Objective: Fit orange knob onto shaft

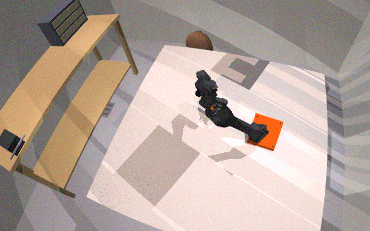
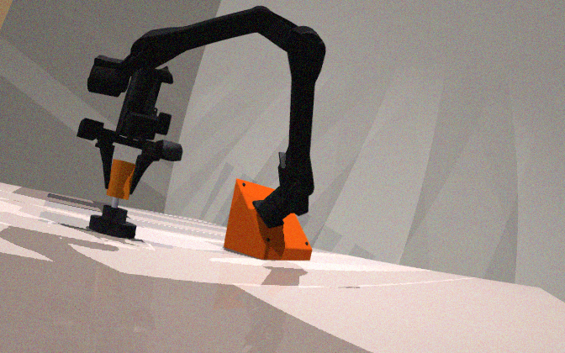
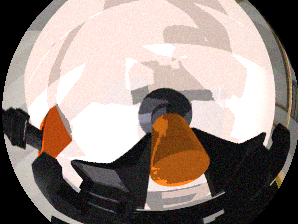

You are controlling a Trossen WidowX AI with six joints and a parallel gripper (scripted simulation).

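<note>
The orange knob (image 1: 212, 107) (image 2: 121, 178) (image 3: 180, 150) is held upright with a slight tilt in the exterior view. My gripper (image 2: 119, 190) (image 3: 170, 133) is shut on its sides. The knob is directly over the silver shaft (image 2: 115, 202), and a short length of shaft shows between the knob's underside and the black round pedestal (image 2: 113, 224) (image 3: 165, 97). The knob is not down on the pedestal. Whether the shaft's tip is inside the hole cannot be told. The hole and both flat sides are hidden. The arm hides the pedestal in the top view.
The arm's orange wedge base (image 1: 275, 129) (image 2: 244, 231) (image 3: 55, 132) stands on the same pale table (image 1: 234, 198), to the right of the pedestal in the exterior view. A wooden bench (image 1: 63, 66) stands apart from the table at the left. Patchy shadows cross the table top.
</note>
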